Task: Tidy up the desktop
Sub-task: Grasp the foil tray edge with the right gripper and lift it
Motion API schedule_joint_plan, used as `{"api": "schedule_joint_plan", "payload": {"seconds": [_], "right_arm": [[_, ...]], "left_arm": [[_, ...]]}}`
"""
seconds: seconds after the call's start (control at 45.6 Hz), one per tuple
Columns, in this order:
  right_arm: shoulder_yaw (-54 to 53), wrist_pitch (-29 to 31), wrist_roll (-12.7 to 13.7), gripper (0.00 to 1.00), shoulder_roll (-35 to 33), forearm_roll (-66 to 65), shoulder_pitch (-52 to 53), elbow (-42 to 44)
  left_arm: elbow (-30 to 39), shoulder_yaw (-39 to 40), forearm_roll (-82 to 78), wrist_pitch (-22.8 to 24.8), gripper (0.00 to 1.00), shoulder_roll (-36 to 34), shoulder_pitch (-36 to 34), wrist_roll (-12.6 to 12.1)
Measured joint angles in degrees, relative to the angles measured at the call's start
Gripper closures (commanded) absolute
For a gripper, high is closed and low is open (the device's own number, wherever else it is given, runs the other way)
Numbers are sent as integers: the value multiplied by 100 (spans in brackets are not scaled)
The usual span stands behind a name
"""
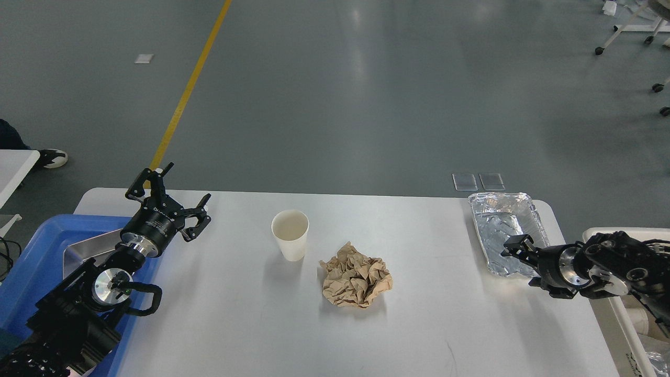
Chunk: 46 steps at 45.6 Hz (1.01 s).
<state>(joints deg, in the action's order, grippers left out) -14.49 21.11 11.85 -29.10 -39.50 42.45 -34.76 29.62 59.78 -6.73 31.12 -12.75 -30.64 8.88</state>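
The white desktop [429, 324] holds a white paper cup [289, 234] standing upright left of centre. A crumpled ball of brown paper [356, 276] lies just right of the cup and nearer to me. A silver foil tray [500, 225] sits at the far right corner. My left gripper [180, 191] hovers open over the far left corner, well left of the cup, with nothing in it. My right gripper [521, 267] is at the foil tray's near end, its fingers apart, with the upper finger overlapping the tray's rim.
A blue plastic tray [36, 251] holding a metal tray [86, 246] sits under my left arm at the left edge. A white bin [625, 324] stands off the desktop's right edge. A small white table edge [13, 167] and a person's shoe [52, 158] are at far left.
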Motion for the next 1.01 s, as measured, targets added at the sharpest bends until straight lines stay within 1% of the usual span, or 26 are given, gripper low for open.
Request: {"api": "schedule_joint_plan", "payload": {"seconds": [0.088,0.132,0.176,0.241,0.373,0.548,0.834,0.921,1.009], "right_arm": [[99,8,0,76,-6,-32,42,-2],[148,12,0,82,-16,-38,74,-3],[191,25,0,91,-17,-39,93,-4],[244,39,0,100,-11,-41,109,-5],[287,50,-6,100,3,-43,144,-5],[297,-21,-28,100,115,-36,215,219],[297,11,-94,100,139,-32,319,174],[297,91,-205,100,113,-36,333,34],[298,171,-378,100,-30,-56,374,-260]], "left_arm": [[0,4,0,0,1,0,0,0],[0,6,0,0,1,0,0,0],[0,7,0,0,1,0,0,0],[0,7,0,0,1,0,0,0],[0,8,1,0,1,-14,3,0],[0,16,5,-1,1,-22,5,0],[0,18,0,0,1,-56,5,0],[0,-25,-15,44,1,-74,-2,0],[0,-47,-48,69,1,-85,-27,0]]}}
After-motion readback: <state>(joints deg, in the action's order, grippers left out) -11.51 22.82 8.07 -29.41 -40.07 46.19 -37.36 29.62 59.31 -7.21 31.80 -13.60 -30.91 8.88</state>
